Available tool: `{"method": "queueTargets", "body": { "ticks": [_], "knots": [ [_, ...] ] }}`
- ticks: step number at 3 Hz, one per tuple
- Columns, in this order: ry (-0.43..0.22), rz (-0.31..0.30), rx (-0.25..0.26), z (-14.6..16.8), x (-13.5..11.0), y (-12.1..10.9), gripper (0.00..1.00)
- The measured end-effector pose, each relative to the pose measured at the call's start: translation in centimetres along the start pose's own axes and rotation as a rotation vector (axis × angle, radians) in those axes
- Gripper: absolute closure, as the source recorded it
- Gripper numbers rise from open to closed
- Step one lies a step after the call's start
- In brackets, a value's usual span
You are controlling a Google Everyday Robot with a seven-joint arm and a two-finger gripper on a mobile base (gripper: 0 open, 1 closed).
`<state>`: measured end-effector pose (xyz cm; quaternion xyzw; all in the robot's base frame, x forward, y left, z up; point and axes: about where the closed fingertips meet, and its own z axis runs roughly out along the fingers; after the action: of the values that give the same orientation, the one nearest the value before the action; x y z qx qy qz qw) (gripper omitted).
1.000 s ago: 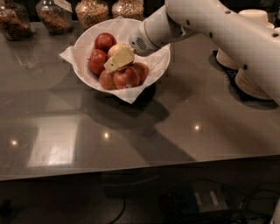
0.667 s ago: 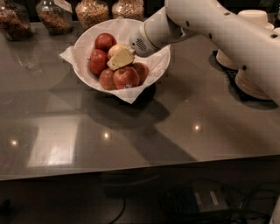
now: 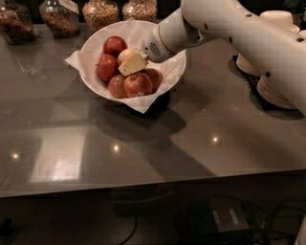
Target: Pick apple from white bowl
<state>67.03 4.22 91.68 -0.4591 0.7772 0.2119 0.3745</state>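
Observation:
The white bowl (image 3: 167, 72), lined with crumpled white paper, sits at the back middle of the dark table. It holds several deep-red apples and one pale yellow-orange apple (image 3: 124, 53) near its middle. My gripper (image 3: 132, 63) reaches in from the right on the white arm. Its pale yellow tip lies right against the front right side of the pale apple and covers part of it. A deep-red apple (image 3: 137, 84) lies just below the gripper tip.
Glass jars of grains (image 3: 99, 13) line the back edge behind the bowl. Stacked beige bowls (image 3: 272, 91) stand at the right, partly behind my arm. The table's front edge (image 3: 143, 184) runs across the lower view, with cables on the floor below it.
The gripper has stayed almost in place over the bowl's middle. A little more of the pale apple shows above its tip now.

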Motion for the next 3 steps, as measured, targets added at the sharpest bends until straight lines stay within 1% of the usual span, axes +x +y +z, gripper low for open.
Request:
{"method": "queueTargets", "body": {
  "ticks": [1,2,3],
  "knots": [
    [-0.011,-0.039,-0.007,-0.5,-1.2,0.4,1.0],
    [-0.032,-0.104,-0.023,-1.6,-3.4,1.1,1.0],
    [-0.045,-0.181,-0.065,-3.5,-5.3,1.8,1.0]
  ]
}}
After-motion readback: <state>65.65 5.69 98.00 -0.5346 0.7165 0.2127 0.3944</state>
